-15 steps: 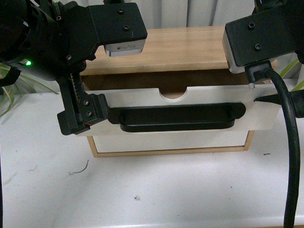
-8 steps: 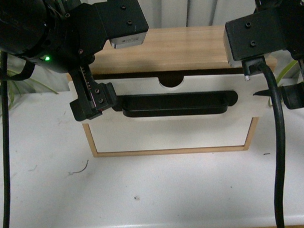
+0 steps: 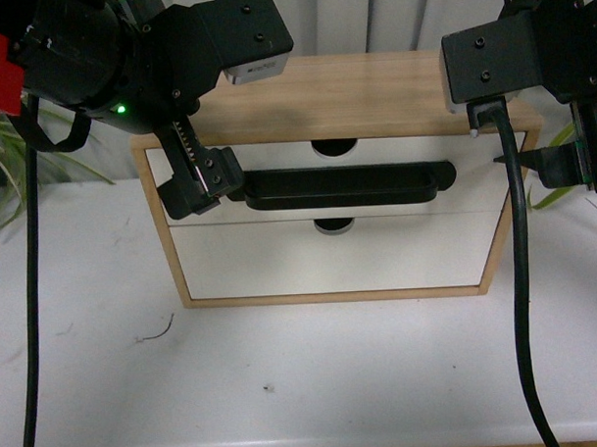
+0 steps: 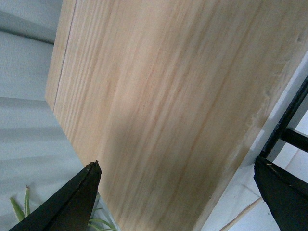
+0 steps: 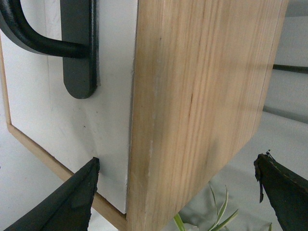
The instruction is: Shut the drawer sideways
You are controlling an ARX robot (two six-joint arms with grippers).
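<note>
The drawer (image 3: 277,156) is the upper one in a light wood cabinet (image 3: 363,94). Its white front sits flush with the cabinet frame, and no light wood inside shows. Its long black bar handle (image 3: 341,186) and half-round notch (image 3: 335,146) face me. My left gripper (image 3: 194,178) is open at the drawer front's left end, with one finger in front of the white face. In the left wrist view its jaws (image 4: 178,192) straddle a wood panel (image 4: 159,96). My right gripper (image 3: 546,161) is open at the cabinet's right edge. In the right wrist view the gripper (image 5: 177,192) spans the cabinet's wood top (image 5: 202,96), next to the handle's end (image 5: 79,53).
A second white-fronted drawer (image 3: 339,256) without a handle sits shut below. The cabinet stands on a white table (image 3: 304,380). Green plant leaves (image 3: 13,184) lie at the left and behind the right side (image 5: 216,211). A grey curtain hangs behind.
The drawer has slid back from well pulled out to flush with the cabinet. Both grippers have moved back towards the cabinet along with its front.
</note>
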